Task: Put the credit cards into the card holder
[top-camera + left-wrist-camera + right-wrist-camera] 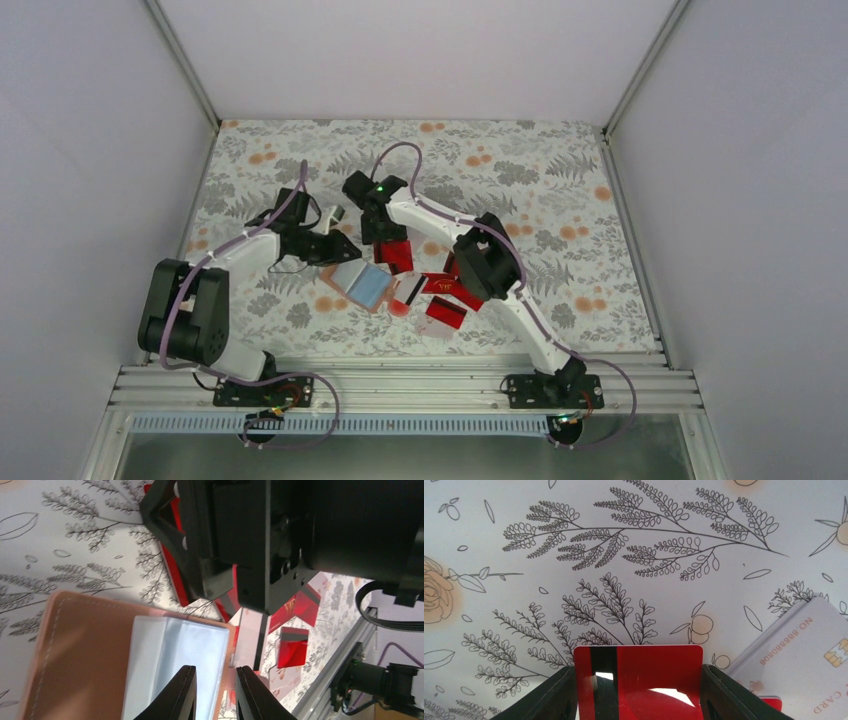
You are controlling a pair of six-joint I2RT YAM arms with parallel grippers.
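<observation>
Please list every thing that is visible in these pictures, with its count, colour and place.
card holder: one, tan, light blue inside, open, table centre.
red cards: at least four, right of the holder.
red striped card: one, between the right gripper's fingers.
pale cards: at least two, white, among the red ones.
table cover: one, white with grey leaves, orange flowers.
left gripper: one, black, part open, above the holder.
right gripper: one, black, closed on the striped card.
</observation>
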